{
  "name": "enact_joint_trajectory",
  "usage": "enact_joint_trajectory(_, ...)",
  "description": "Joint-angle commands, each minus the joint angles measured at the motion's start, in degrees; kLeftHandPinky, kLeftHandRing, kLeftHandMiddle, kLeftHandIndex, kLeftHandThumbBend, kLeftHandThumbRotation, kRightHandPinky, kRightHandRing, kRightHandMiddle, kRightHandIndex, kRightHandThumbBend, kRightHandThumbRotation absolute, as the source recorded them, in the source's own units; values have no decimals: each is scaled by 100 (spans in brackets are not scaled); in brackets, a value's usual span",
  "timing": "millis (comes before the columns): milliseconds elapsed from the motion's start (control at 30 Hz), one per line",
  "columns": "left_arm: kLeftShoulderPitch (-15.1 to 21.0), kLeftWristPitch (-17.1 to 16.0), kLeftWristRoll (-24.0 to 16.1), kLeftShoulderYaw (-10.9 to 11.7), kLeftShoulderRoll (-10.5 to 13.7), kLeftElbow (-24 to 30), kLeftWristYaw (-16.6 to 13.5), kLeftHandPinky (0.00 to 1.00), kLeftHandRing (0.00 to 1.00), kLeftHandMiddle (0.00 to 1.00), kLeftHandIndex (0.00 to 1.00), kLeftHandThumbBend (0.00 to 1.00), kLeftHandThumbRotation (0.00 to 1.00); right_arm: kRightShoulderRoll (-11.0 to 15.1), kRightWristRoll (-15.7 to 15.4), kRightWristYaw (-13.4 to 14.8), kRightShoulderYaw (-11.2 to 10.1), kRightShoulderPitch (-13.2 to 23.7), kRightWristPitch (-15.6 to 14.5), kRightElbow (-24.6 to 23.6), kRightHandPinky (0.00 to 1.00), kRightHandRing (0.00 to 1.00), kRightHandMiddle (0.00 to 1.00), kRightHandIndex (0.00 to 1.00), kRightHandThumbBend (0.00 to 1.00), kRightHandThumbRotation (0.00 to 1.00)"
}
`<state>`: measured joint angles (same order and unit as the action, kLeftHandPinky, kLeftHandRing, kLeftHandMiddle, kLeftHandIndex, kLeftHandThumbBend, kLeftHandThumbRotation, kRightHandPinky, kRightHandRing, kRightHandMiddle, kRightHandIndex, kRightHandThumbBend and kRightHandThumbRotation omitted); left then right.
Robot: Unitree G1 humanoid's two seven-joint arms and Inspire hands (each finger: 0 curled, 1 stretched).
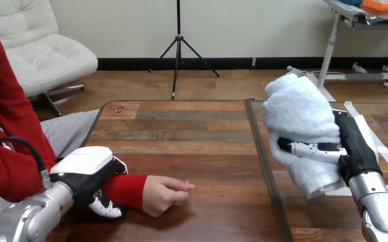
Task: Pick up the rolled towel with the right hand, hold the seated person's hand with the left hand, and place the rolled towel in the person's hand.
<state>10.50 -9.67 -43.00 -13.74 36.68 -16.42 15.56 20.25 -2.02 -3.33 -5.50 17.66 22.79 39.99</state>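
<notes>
Towel (297,108) in right robot hand (356,146)

A white chair (41,50), a black tripod (178,45) and perhaps a desk (350,12) are seen on wooden floor (131,83).

I see my left hand (88,176) at the near left of the table (207,141), wrapped round the person's wrist (129,190); the person's hand (164,195) lies on the tabletop just right of it; well apart at the right, my right hand (352,147) grips the rolled towel (298,121), raised over the table.
</notes>
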Motion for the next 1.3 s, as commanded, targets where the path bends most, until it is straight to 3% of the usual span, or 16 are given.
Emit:
enact_joint_trajectory(0, 100, 58, -174, -255, 57, 52, 72, 59, 71, 75, 71, 92, 12, 26, 110, 98, -189, 267, 142, -374, 27, 33, 39, 41, 86, 0)
enact_joint_trajectory(433, 44, -59, -155, -301, -7, 39, -259, 55, 66, 70, 68, 91, 7, 13, 139, 85, -214, 280, 125, -351, 27, 33, 39, 41, 86, 0)
enact_joint_trajectory(1267, 81, -353, -148, -414, 5, -169, -747, 38, 44, 47, 45, 77, 0, 14, 145, 95, -215, 297, 257, -313, 26, 32, 38, 41, 86, 0)
